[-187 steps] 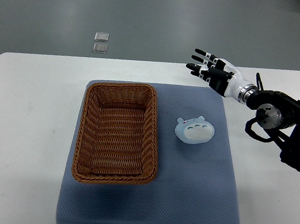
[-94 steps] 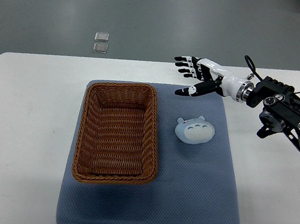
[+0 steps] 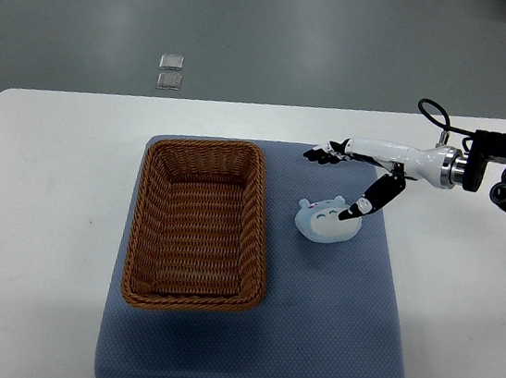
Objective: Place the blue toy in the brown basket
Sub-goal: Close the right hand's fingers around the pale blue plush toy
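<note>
- Right hand (image 3: 356,170) reaches in from the right edge, above the far-right part of the blue mat (image 3: 328,329).
- Fingers (image 3: 321,153) stretched out flat toward the left, spread a bit, holding nothing. Thumb (image 3: 370,198) angles down, apart from the rest; its tip is at the toy's upper right edge – looks like touching, can't say for sure.
- Blue toy (image 3: 325,221): pale blue, rounded, w/ small ears and a lighter face patch. Lies on the mat just right of the basket, not touching it; not lifted.
- Brown basket (image 3: 140,230): woven wicker, rectangular, sits on the left half of the mat, long side running away from the robot. Nothing inside.
- Mat lies on a white table (image 3: 35,216), covers the middle; bare tabletop on both sides.
- Forearm: white section, then silver ring, then black housing w/ a cable loop at the right edge.
- Two small clear square objects (image 3: 169,72) on the grey floor beyond the table, one just behind the other.
- Left arm doesn't show.
</note>
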Robot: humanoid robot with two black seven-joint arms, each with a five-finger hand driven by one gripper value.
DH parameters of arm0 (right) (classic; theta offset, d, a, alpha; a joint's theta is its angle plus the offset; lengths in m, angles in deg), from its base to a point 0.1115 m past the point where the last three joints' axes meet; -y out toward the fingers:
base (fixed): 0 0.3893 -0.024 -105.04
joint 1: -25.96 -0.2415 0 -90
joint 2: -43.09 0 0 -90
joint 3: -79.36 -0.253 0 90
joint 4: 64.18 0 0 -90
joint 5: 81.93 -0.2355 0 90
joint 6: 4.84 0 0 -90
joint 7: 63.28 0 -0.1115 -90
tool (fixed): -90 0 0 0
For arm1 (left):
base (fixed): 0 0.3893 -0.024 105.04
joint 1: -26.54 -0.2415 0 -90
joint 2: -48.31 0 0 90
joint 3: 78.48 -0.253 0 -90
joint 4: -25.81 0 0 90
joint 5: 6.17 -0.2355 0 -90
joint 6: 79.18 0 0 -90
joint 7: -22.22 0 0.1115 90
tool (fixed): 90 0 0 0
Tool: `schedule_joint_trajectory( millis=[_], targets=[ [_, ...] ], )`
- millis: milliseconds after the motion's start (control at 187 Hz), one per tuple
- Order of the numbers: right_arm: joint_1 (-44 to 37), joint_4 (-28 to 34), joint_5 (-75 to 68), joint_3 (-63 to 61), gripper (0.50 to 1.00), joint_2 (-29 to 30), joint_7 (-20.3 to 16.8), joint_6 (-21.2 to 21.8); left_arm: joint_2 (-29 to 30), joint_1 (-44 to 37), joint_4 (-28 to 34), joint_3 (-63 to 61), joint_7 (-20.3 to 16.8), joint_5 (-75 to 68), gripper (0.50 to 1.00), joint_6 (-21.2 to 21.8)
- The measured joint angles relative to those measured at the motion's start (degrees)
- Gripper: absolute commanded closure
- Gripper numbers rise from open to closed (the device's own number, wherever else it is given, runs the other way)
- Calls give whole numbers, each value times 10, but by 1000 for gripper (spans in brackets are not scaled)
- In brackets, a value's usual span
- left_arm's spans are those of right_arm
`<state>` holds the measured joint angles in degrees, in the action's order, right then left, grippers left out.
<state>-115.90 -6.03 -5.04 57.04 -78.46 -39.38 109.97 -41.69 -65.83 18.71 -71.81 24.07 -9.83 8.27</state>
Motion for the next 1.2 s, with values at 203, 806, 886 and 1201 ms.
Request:
schedule_joint_trajectory(
  millis=[203, 806, 886, 1201],
  targets=[
    [10, 19, 24, 31, 574, -14, 14, -42, 0, 0, 0, 0, 0, 0, 500, 0],
    [73, -14, 34, 44, 632, 26, 9, -185, 0, 0, 0, 0, 0, 0, 500, 0],
    [74, -21, 34, 50, 672, 34, 8, -192, 0, 0, 0, 0, 0, 0, 500, 0],
    [73, -29, 33, 53, 942, 52, 8, -202, 0, 0, 0, 0, 0, 0, 500, 0]
  ],
)
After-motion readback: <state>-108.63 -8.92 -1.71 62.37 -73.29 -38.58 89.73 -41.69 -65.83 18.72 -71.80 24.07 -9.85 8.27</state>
